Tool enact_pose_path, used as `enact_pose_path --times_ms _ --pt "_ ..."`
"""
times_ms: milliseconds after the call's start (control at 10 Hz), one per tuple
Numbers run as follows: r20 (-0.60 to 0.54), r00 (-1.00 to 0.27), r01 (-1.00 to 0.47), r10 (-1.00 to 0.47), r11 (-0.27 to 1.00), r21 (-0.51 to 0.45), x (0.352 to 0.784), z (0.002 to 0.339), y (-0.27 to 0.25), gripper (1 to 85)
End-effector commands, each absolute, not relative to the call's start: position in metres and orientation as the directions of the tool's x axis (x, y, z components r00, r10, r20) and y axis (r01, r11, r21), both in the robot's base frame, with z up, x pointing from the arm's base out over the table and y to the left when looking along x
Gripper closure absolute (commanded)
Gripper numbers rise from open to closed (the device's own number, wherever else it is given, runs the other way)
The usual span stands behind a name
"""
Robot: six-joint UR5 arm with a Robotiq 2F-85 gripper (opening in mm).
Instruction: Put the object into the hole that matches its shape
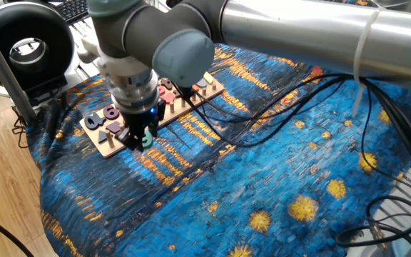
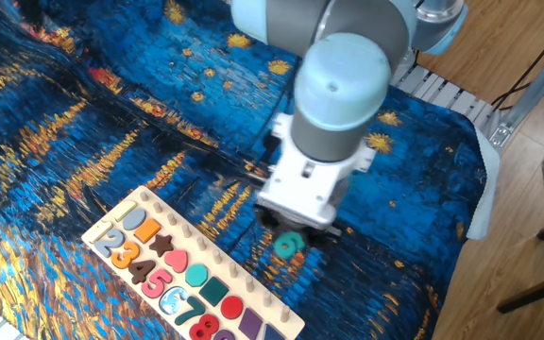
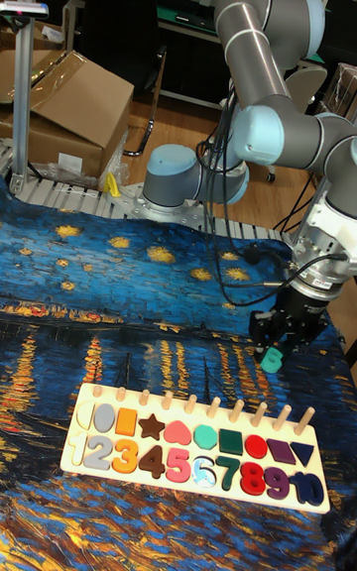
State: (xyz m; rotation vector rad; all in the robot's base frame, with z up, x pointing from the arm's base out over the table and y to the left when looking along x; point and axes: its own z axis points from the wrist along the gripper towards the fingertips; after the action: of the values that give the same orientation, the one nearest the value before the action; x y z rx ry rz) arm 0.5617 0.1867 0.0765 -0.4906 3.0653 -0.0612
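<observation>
The object [image 1: 147, 141] [image 2: 288, 245] [image 3: 271, 361] is a small flat teal-green wooden digit. My gripper [image 1: 141, 138] [image 2: 292, 236] [image 3: 275, 347] is shut on it and holds it just above the blue patterned cloth. The wooden puzzle board [image 1: 103, 148] [image 2: 127, 201] [image 3: 72, 460] carries a row of coloured shapes and a row of digits. In the tall fixed view the object hangs just behind the board's far edge, toward its right end. In one fixed view the arm hides part of the board, and the matching hole cannot be made out.
Black cables [image 1: 277, 118] trail over the cloth behind the arm. A black round device [image 1: 24, 41] stands at the table's left corner. A slatted metal tabletop shows past the cloth, and a cardboard box [image 3: 71, 103] lies beyond the table edge. Upright pegs [image 3: 212, 404] line the board's far edge.
</observation>
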Motion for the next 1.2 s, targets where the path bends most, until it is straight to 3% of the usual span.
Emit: enact_pose_path --times_ms 0,300,500,1100 --pt "-0.020 -0.914 -0.405 -0.405 0.914 -0.032 0.595 0.081 0.144 84.3" --pt "-0.046 -0.884 -0.464 -0.465 0.885 -0.035 0.629 0.061 0.133 84.7" --pt "-0.037 -0.887 -0.460 -0.460 0.888 -0.026 0.627 0.060 0.138 84.3" --pt "-0.052 -0.954 -0.294 -0.297 0.954 -0.056 0.633 0.060 0.130 84.7"
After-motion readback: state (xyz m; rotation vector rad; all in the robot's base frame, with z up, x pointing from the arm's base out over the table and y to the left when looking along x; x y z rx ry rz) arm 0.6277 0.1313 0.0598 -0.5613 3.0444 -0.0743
